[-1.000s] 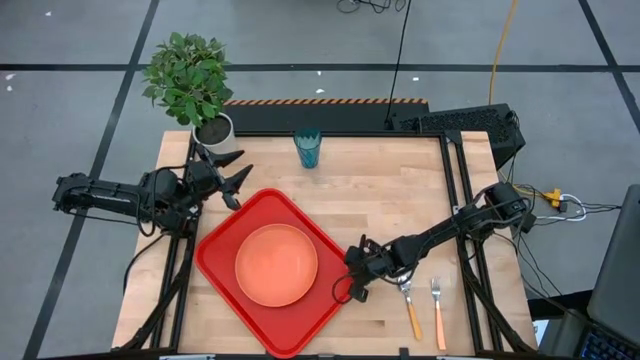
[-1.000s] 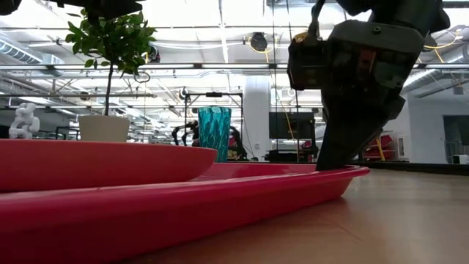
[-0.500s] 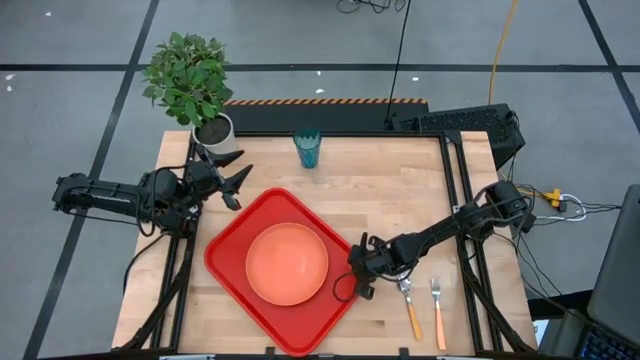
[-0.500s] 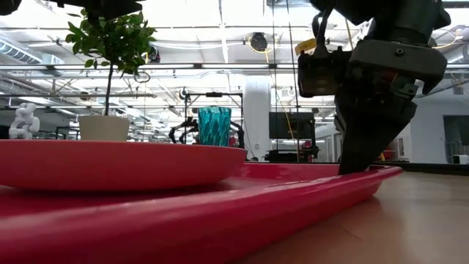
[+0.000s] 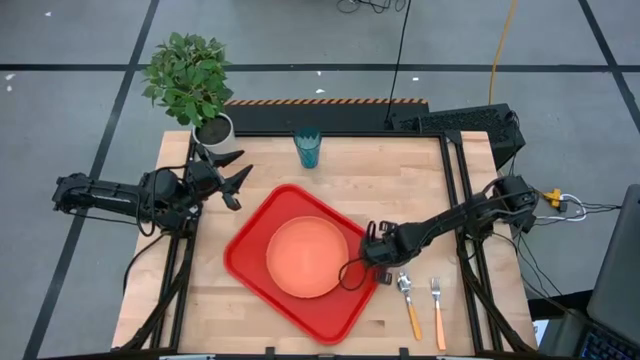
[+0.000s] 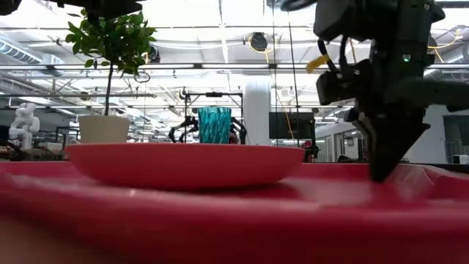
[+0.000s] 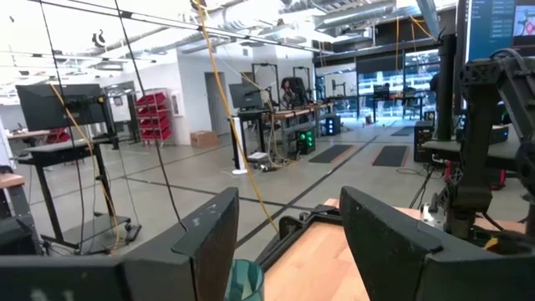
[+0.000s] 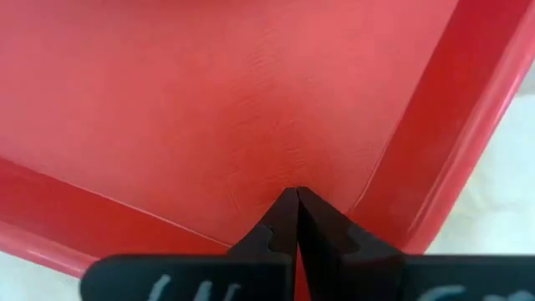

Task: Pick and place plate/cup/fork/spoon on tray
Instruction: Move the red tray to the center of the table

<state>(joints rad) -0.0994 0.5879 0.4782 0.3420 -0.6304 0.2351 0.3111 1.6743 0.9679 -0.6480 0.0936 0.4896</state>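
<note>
While pushed by right end effector, red tray sits skewed.

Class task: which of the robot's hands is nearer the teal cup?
Left. The left hand waits open near the cup; the right hand, pushing the tray, sits farther off.

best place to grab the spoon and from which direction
The spoon lies flat on the table just right of the tray, bowl toward the tray, orange handle pointing to the near edge. Probably best to grip mid-handle from straight above, fingers closing across its narrow width. The fork lies parallel on its right with a small gap, so keep the fingers narrow.
</note>
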